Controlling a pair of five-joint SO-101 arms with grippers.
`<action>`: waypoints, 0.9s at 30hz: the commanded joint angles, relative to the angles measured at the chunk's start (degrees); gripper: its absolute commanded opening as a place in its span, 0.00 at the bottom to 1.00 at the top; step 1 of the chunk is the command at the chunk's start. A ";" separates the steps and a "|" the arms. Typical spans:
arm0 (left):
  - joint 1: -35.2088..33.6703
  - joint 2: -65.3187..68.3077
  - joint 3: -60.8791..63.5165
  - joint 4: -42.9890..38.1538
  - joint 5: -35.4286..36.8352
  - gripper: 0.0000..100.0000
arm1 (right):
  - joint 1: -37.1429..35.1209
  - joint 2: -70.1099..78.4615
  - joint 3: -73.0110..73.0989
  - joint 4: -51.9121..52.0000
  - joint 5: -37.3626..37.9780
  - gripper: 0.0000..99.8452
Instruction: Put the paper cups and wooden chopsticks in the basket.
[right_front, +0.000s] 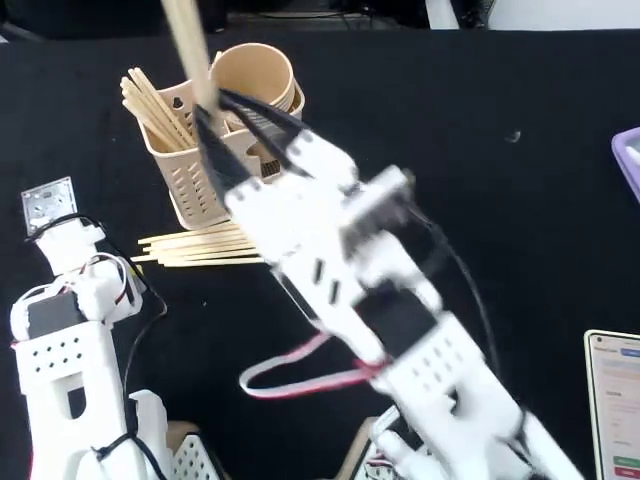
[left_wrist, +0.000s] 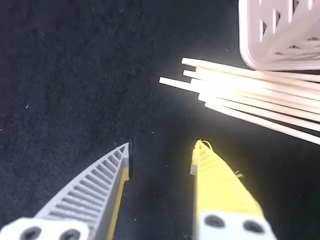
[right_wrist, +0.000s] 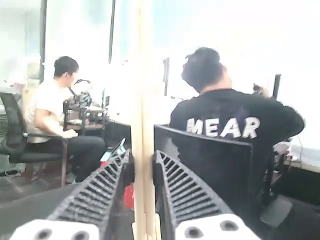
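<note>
Wooden chopsticks (right_wrist: 141, 75) tight in right hand (right_wrist: 142, 160), left hand (left_wrist: 161, 145) half open

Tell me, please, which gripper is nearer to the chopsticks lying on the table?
Left. The left gripper sits open just short of the loose chopsticks; the right gripper, shut on the held chopsticks, is raised beside the basket.

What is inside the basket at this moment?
Inside the basket stand several wooden chopsticks and paper cups. The right arm covers part of its inside, so anything there is hidden.
</note>
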 joint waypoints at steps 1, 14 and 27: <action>-0.48 -0.88 -0.22 -1.14 -0.09 0.21 | -0.97 13.32 -13.76 -1.85 -0.79 0.01; -0.48 -0.97 -0.22 -0.79 -0.09 0.21 | 0.97 41.54 -24.48 -1.76 -0.79 0.01; -0.48 -0.97 -0.31 -0.70 -0.09 0.21 | 1.58 42.77 -18.68 -1.41 -0.62 0.14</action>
